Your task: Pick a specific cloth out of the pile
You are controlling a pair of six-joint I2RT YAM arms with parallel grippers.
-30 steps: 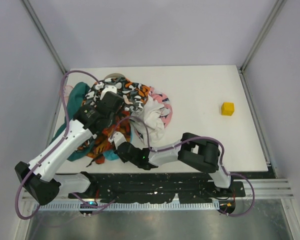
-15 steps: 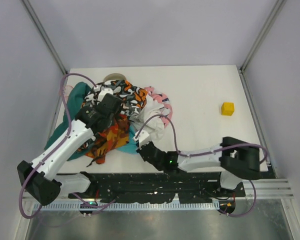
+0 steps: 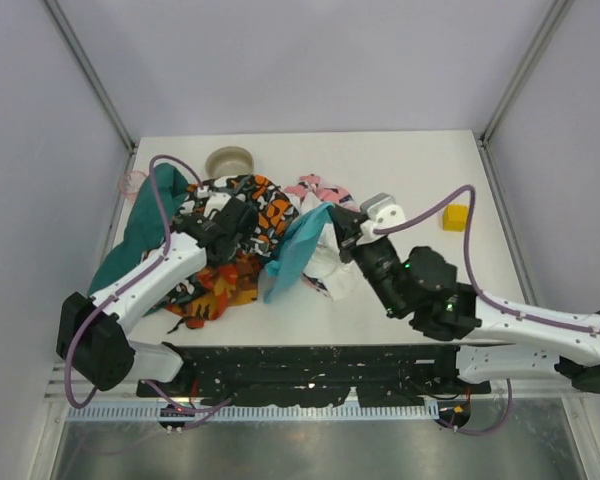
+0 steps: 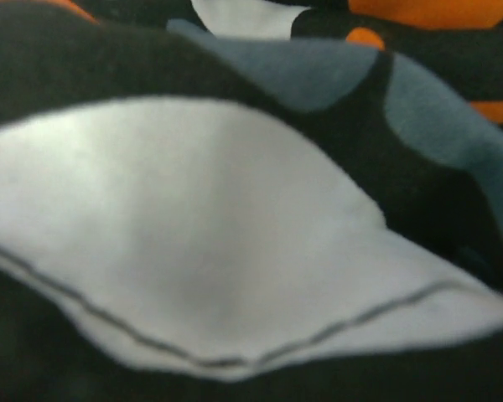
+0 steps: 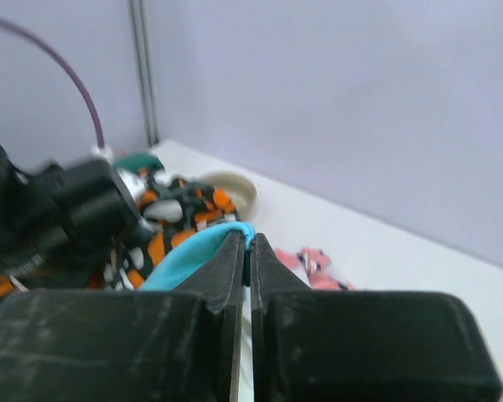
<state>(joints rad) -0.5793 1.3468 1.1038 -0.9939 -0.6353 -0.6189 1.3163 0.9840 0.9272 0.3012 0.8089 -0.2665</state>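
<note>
My right gripper (image 3: 338,222) is shut on the top edge of the bright turquoise-blue cloth (image 3: 294,252) and holds it above the table. The cloth hangs down to the left against the pile (image 3: 235,245). In the right wrist view the fingertips (image 5: 235,251) pinch the cloth's fold (image 5: 184,264). The pile holds the orange-black-white blotch cloth (image 3: 250,200), the dark teal-green cloth (image 3: 145,222), the white cloth (image 3: 332,268) and the pink-patterned cloth (image 3: 314,187). My left gripper (image 3: 230,225) is down on the blotch cloth (image 4: 235,251). Its fingers are hidden.
A beige bowl (image 3: 230,160) stands behind the pile at the back left and also shows in the right wrist view (image 5: 230,186). A yellow cube (image 3: 456,217) sits at the right. The teal-green cloth hangs over the table's left edge (image 3: 120,260).
My right gripper has swung from the front of the pile up and to the right, drawing the turquoise cloth out with it. My left gripper has shifted a little to the right on the pile.
</note>
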